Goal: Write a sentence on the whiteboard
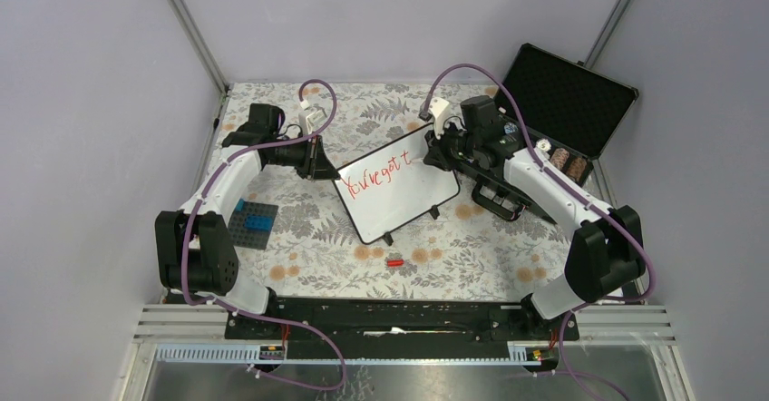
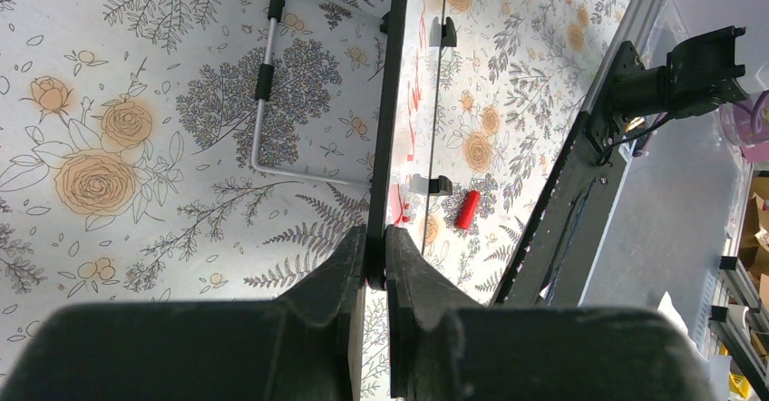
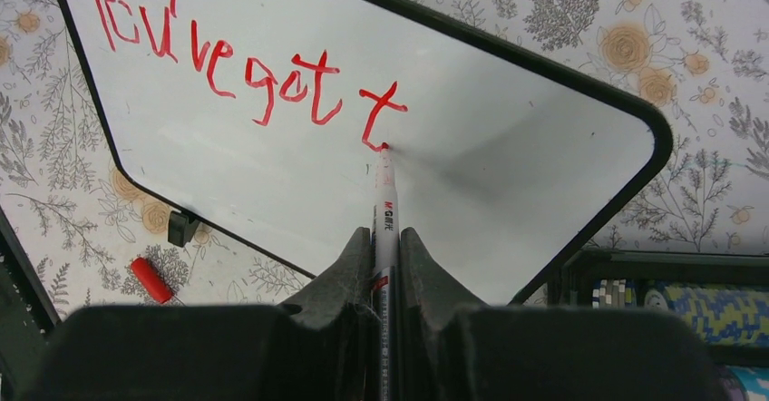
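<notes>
The whiteboard point(image 1: 403, 203) sits in the middle of the desk point(image 1: 308, 265). The left gripper point(image 2: 376, 238) pinches its edge tight. The right gripper point(image 3: 385, 235) squeezes a marker point(image 3: 386, 192), with its tip on the board. The sentence point(image 3: 263, 79) says "You've got t", so "his" is left to write.

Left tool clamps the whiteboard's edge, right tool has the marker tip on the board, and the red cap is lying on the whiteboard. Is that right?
Not quite: the red cap lies on the floral tablecloth, off the near edge of the whiteboard, as the top external view shows. The left tool clamps the board's edge, and the right tool holds the marker tip on the board.
</notes>
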